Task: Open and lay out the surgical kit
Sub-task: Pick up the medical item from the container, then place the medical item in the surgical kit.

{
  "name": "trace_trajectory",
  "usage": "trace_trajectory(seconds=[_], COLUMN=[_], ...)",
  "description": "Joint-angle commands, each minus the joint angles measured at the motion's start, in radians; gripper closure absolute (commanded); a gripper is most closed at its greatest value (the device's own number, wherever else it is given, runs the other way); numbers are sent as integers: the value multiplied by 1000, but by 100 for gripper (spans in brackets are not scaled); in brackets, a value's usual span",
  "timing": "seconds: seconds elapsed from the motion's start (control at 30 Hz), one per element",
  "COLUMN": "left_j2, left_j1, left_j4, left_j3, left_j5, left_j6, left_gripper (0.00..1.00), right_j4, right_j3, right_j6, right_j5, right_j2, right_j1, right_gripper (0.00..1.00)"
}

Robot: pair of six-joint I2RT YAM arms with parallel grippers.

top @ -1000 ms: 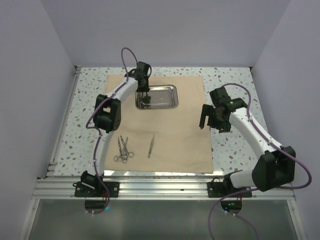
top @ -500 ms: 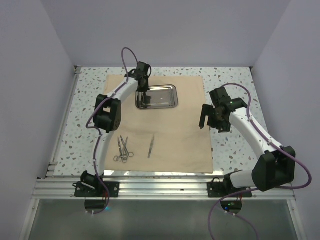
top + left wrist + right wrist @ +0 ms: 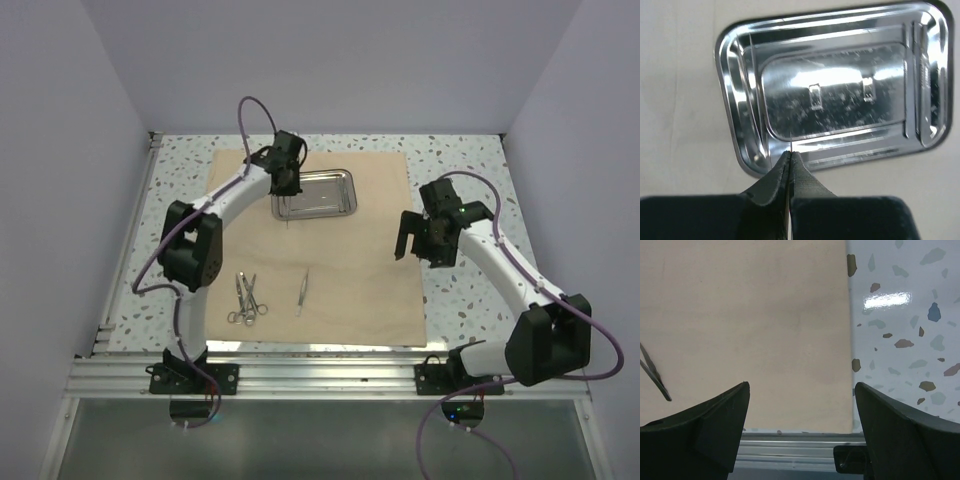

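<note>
speckled table, kit unwrapped: lay-out judged mostly complete

terrazzo-pattern table (image 3: 460, 165) carries the whole kit, between plain pale walls. findings follow.

done, as far as visible: the cloth wrap (image 3: 350, 270) lies fully open and flat, a tan sheet covering the middle of the table, with no folds seen. the steel tray (image 3: 345, 180) sits on its far part, left of centre. the forceps (image 3: 245, 298) lie on the near left part of the cloth, and the tweezers (image 3: 302, 290) lie just to their right, apart from them. both are well apart from the tray.

left gripper (image 3: 790, 154): positioned over the near left rim of the tray, fingers pressed together to a hairline. a thin bright sliver shows at the tips. whether that is a slim instrument held edge-on or only a reflection cannot be told from these views. a slim instrument lies along the tray's right end in the wrist view, with two small clear pieces in the middle.

right gripper (image 3: 801, 387): spread wide, holding nothing, hovering above the right edge of the cloth where it meets the bare table.

left to do, in my judgement: settle whatever the left arm is doing at the tray, place any last item, then withdraw both arms. unwrapping itself appears finished.
</note>
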State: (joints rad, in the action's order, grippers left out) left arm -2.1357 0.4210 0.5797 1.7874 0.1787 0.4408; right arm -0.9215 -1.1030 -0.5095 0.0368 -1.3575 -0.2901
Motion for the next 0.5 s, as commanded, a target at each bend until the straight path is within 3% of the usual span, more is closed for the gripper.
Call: trace_trajectory(seconds=[0.0, 0.23, 0.47], left_j2=[187, 344, 395], left_j1=[87, 237, 389], left_j4=[-60, -87, -96], left_j3=[-143, -455, -595], left_j5=[70, 126, 169], left_j6=[64, 196, 326], left_gripper=[100, 100, 100], right_j4=[39, 38, -3], right_j3=[34, 91, 141], right_j6=[-4, 15, 49], right_j5=[-34, -80, -83], right_j2=[46, 104, 187], right_j1=[-4, -4, -4], right_gripper=[10, 11, 11])
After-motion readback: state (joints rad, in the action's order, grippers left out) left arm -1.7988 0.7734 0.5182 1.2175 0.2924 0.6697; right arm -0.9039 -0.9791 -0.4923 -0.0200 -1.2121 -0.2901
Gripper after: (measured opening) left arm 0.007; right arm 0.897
